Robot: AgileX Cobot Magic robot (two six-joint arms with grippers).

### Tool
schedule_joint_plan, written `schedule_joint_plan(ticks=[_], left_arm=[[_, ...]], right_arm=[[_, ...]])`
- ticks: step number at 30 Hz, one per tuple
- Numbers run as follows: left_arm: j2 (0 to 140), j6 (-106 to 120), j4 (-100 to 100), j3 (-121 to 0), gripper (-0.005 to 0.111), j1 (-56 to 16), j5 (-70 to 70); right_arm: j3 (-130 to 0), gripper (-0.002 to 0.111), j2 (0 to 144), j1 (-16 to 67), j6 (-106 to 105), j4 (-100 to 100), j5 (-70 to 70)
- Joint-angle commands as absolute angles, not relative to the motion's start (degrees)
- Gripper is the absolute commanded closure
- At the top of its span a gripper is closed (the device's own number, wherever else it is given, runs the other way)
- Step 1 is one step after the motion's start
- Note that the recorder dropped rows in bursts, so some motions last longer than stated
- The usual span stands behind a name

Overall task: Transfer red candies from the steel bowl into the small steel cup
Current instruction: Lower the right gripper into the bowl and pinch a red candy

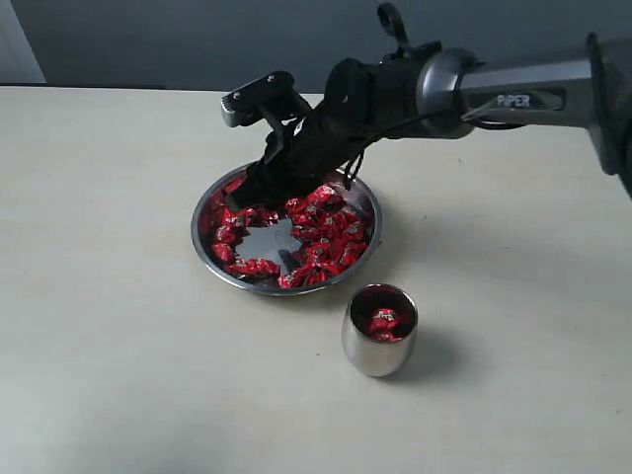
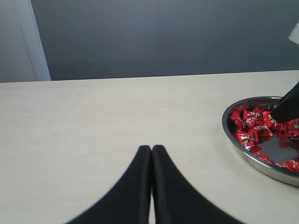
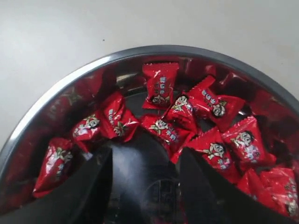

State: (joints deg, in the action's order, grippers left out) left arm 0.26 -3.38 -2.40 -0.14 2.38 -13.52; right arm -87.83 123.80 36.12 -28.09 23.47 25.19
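Observation:
The steel bowl (image 1: 367,202) sits mid-table with many red candies (image 1: 321,222) around a bare patch of its bottom. My right gripper (image 1: 240,197) reaches down towards the bowl's far left part. In the right wrist view its fingers (image 3: 100,161) stand open over bare steel, with red candies (image 3: 161,126) just beyond the tips and nothing between them. The small steel cup (image 1: 379,331) stands in front of the bowl and holds a few red candies (image 1: 383,321). My left gripper (image 2: 152,148) is shut and empty, well above the table, left of the bowl (image 2: 233,140).
The pale tabletop (image 1: 118,296) surrounds the bowl and cup. A grey wall (image 2: 163,37) rises behind the table's far edge. The right arm (image 1: 494,94) stretches in from the right above the bowl.

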Motion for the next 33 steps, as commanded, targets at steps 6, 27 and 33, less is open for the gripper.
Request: schedule_joint_plan(ticks=[6,27,33], left_arm=[[0.0,-3.5,-2.29,0.0,0.106,2.04,-13.29],[0.0,-3.5,-2.29,0.0,0.106,2.04,-13.29],[0.0,-3.5,-2.29,0.0,0.106,2.04,-13.29]], right_arm=[[-94.5,0.063,130.23,36.0,-28.34,23.12,25.08],[-98.59,0.089,135.77,36.0,-28.22,22.5,30.4],[-98.59,0.109,134.4,36.0,-28.22,21.97,33.36]])
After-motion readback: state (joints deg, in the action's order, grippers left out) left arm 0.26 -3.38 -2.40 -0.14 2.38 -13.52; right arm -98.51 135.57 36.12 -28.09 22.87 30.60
